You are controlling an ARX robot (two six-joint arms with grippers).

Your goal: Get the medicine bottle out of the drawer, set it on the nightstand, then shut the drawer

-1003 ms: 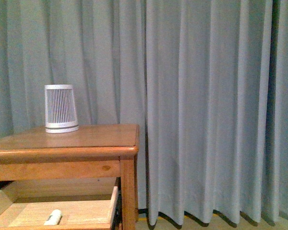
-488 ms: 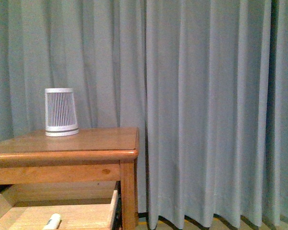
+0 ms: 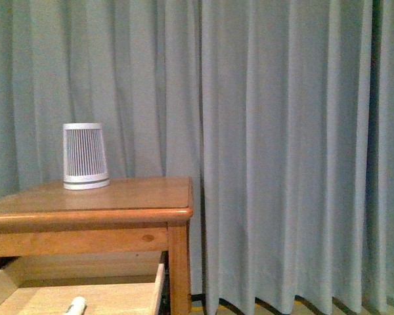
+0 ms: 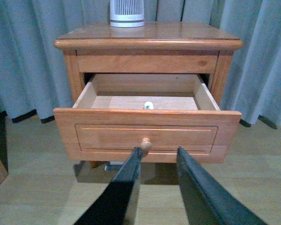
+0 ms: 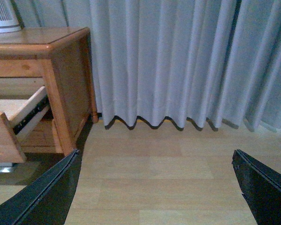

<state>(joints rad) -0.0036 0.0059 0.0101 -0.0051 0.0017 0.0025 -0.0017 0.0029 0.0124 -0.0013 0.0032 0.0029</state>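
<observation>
The nightstand [image 3: 92, 210] stands at the lower left of the front view, its upper drawer [image 3: 118, 298] pulled out. The small white medicine bottle [image 3: 76, 306] lies on the drawer's pale floor. In the left wrist view the open drawer [image 4: 147, 133] faces me with its knob [image 4: 145, 143], and the bottle's round end [image 4: 148, 105] shows inside. My left gripper [image 4: 159, 152] is open just in front of the knob, holding nothing. My right gripper [image 5: 154, 159] is wide open over bare floor, to the right of the nightstand [image 5: 61, 51]. Neither arm shows in the front view.
A white ribbed tapered container [image 3: 85, 156] stands at the back left of the nightstand top. Grey curtains [image 3: 282, 151] hang behind and to the right. Pale wooden floor [image 5: 154, 173] lies right of the nightstand. A drawer slide [image 5: 30, 115] shows on the drawer's side.
The nightstand and drawer have slid lower in the front view, so the camera has risen or tilted up a little. The bottle now sits at the bottom edge.
</observation>
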